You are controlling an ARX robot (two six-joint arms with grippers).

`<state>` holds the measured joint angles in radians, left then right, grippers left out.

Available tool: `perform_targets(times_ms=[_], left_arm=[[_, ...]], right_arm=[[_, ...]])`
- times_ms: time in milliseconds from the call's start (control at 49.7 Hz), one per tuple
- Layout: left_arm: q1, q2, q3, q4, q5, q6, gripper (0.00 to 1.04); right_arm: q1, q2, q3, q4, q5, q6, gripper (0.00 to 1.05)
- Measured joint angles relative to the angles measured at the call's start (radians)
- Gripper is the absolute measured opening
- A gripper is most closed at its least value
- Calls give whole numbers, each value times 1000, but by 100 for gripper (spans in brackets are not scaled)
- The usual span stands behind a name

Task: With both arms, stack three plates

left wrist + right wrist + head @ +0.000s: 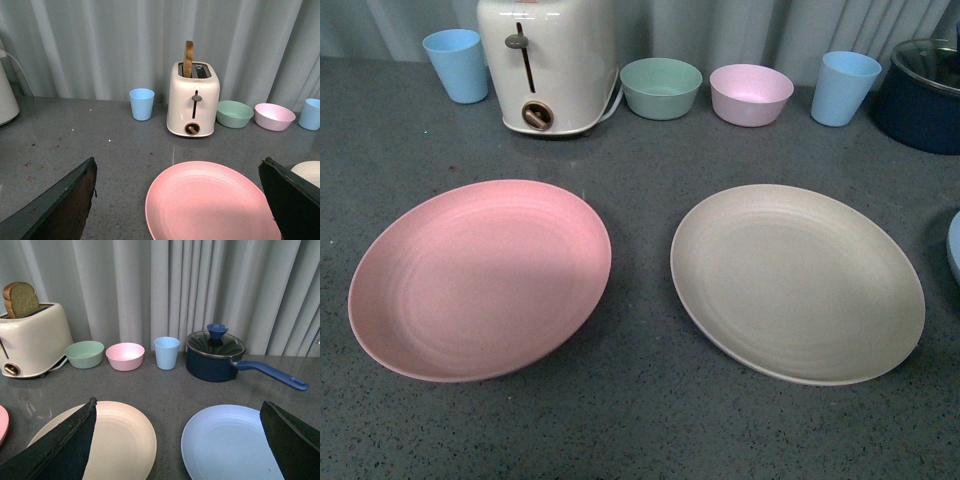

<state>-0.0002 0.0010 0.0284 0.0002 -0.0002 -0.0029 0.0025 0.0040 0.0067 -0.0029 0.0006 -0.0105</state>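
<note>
The pink plate (pixel 480 278) lies flat on the grey counter at the left, the beige-cream plate (pixel 797 281) at the right. Only an edge of the light blue plate (pixel 954 245) shows at the far right of the front view; the right wrist view shows most of it, beside the cream plate (pixel 120 445). Neither arm shows in the front view. My left gripper (pixel 182 200) is open, above the pink plate (pixel 210 202), holding nothing. My right gripper (pixel 177 442) is open and empty, over the gap between the cream and blue plates.
A cream toaster (pixel 548 62) with bread stands at the back. Beside it are a blue cup (pixel 457 64), a green bowl (pixel 661 87), a pink bowl (pixel 751 93), another blue cup (pixel 844 87) and a dark blue lidded saucepan (pixel 925 92) with its handle (pixel 272 376) pointing right.
</note>
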Motion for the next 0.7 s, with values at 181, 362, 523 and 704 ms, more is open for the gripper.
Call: perform_targets(times_ms=[181,362,523,704], left_arm=[[0,0,0,0,0,0,98],[0,0,0,0,0,0,98],[0,0,0,0,0,0,98],[0,0,0,0,0,0,98]], right_arm=[[0,0,0,0,0,0,97],[0,0,0,0,0,0,97],[0,0,0,0,0,0,97],[0,0,0,0,0,0,97]])
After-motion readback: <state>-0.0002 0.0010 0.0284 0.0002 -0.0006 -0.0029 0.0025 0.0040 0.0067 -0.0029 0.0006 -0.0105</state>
